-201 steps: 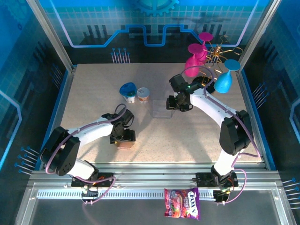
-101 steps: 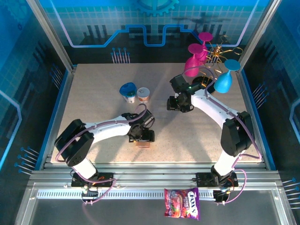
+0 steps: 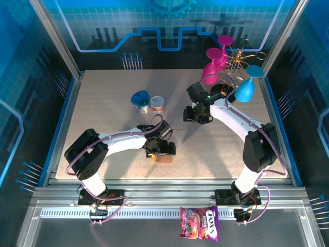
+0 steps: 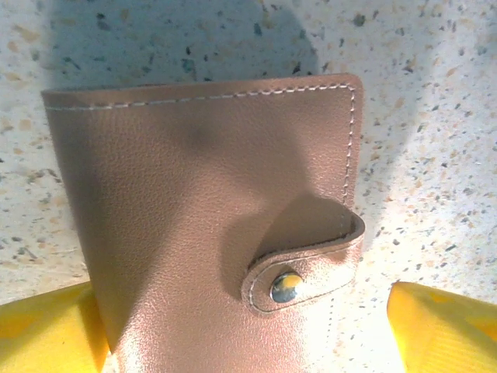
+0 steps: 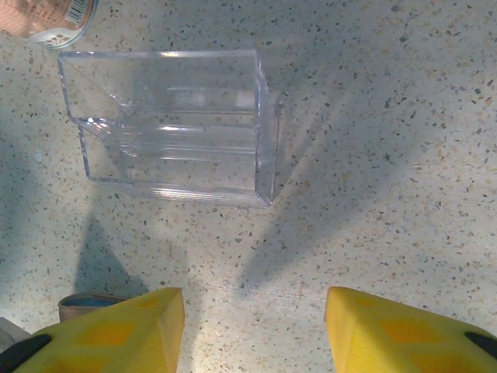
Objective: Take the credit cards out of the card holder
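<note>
On the speckled table (image 3: 103,103), near its front middle, the card holder (image 4: 202,194) lies snapped shut, its stitched brown face up. The left gripper (image 3: 163,151) stands open astride it, with bare table showing beside one yellow finger (image 4: 443,326). The right gripper (image 5: 252,315) hangs open, holding nothing, near the clear plastic piece (image 5: 175,124). The candy bag (image 3: 199,224) on the front rail reads "FOX'S".

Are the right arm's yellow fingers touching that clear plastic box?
Apart. The right wrist view shows bare table between the right gripper and the clear plastic box.
</note>
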Motion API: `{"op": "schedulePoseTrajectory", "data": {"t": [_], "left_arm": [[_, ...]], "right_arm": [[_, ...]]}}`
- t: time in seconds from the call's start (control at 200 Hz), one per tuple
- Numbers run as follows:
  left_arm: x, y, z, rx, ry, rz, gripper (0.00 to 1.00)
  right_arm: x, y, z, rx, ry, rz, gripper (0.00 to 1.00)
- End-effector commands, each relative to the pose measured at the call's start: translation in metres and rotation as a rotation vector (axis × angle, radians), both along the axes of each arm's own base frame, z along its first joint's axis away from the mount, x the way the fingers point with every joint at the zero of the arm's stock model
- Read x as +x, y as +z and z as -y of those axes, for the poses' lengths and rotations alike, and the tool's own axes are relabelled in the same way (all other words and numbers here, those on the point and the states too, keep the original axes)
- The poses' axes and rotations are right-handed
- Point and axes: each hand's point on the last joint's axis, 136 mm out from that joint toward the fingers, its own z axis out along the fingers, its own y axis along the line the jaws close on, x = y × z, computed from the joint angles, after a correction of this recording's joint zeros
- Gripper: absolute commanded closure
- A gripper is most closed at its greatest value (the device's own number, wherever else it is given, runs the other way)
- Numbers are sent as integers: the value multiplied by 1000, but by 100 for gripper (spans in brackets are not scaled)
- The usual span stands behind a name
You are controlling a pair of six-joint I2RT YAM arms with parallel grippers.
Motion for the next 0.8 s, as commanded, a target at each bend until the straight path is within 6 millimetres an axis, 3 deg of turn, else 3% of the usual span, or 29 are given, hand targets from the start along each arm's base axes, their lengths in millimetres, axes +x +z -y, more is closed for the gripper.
{"op": "schedulePoseTrajectory", "data": {"t": [0.0,0.195,0.415,0.61,0.79], "left_arm": [[-6,11,5,-55,10,0,10],[3,25,-12,-33,45,66,11],[17,48,-34,-170,147,127,16],[23,51,-60,-352,284,121,28],[26,50,-81,-375,330,125,40]], "right_arm": [[-14,6,-4,15,20,-10,47],[-28,3,-17,32,53,-30,47],[-53,-8,-43,67,117,-77,48],[-78,-22,-65,57,151,-122,50],[-100,-37,-84,23,159,-161,52]]}}
